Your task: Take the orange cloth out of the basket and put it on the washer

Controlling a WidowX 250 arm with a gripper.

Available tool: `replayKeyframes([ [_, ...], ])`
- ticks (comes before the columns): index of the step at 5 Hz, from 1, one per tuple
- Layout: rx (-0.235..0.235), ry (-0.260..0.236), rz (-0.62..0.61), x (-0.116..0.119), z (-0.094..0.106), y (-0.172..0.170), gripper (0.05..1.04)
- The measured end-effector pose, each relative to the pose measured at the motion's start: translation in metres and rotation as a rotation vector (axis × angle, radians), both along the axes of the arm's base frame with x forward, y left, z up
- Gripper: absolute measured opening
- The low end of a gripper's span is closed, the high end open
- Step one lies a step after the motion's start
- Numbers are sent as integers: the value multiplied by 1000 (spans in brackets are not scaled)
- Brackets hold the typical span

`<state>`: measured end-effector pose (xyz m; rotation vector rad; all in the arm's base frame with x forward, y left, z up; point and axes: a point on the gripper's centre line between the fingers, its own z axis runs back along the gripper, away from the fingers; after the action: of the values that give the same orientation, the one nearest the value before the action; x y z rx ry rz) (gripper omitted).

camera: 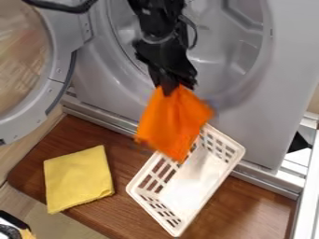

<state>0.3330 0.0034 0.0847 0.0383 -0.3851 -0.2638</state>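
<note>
"How is the orange cloth [174,121] held?"

"By its upper end, gripped in the closed pincer [167,89]; it is hung lengthwise beneath, over the white plastic basket's [190,182] far end, with the open washer [283,70] behind."

"What is counted?"

"One orange cloth, one yellow cloth [78,177], one basket, one washer."

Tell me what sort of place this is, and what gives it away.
Most likely a laundry area: a front-loading washer stands with its round door swung open, and a white plastic basket and a folded yellow cloth sit on the wooden surface before it.
</note>
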Motion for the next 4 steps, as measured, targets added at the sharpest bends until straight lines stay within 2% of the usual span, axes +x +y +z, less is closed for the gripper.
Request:
replayKeyframes([
  [3, -3, -91, -42, 63, 10, 9, 84],
  [4, -3, -99, -61, 85, 2, 9, 84],
])
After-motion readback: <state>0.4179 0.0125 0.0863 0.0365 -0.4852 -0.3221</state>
